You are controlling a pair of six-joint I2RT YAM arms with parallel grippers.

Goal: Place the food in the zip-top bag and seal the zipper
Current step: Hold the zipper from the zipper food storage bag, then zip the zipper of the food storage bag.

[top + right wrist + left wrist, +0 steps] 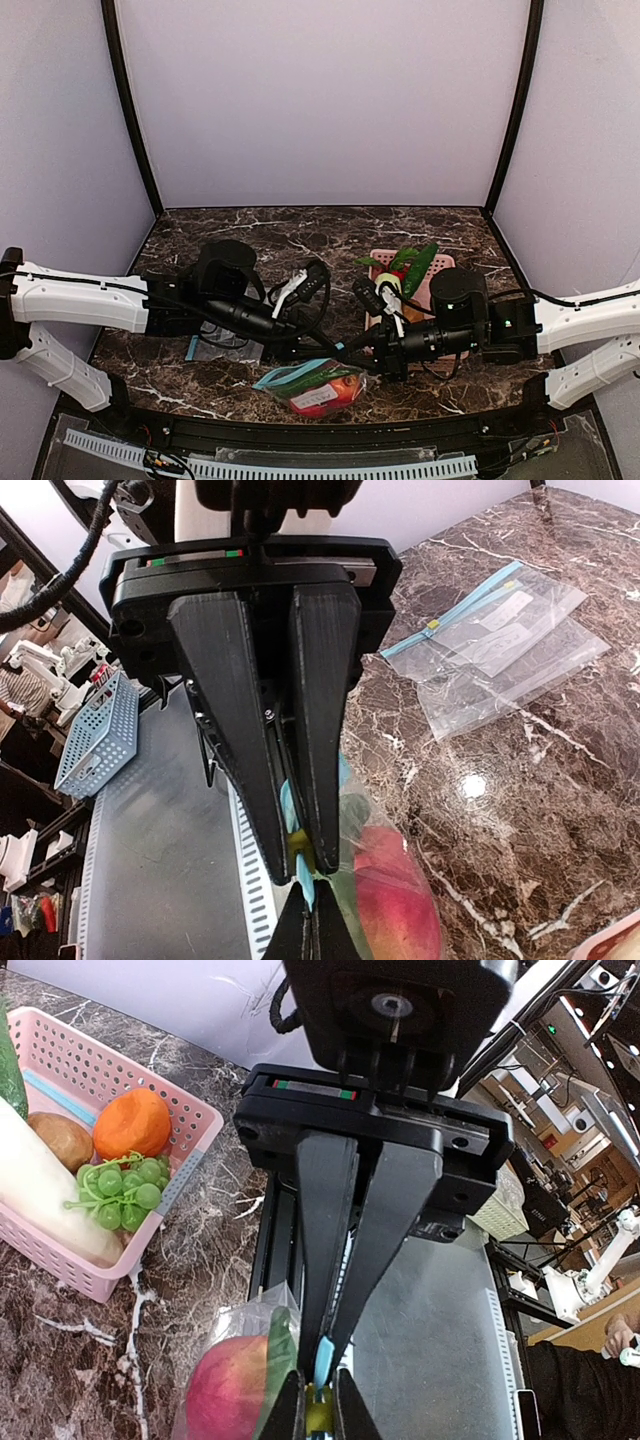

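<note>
Between both claws' tips the zipper (283, 377), a thin teal strip, is pinched: left claw (322, 1355) and right claw (298, 860) each clamp it. Just under them lies the zip-top bag (318, 398), clear and crumpled, showing one red-pink fruit (225, 1400) beside a dark green cucumber (278, 1360). It sits at the worktop's (520, 780) near edge, by the black rail (300, 430). Beyond the right claw comes bare marble, then two flat spare bags (500, 640). Beyond the left claw, one pink basket (170, 1195) holds one orange fruit (132, 1122), one grape bunch (120, 1188) and one white radish (40, 1195).

Teal zipper (322, 1358), red-pink fruit (222, 1400), pink basket (95, 1060)
</note>
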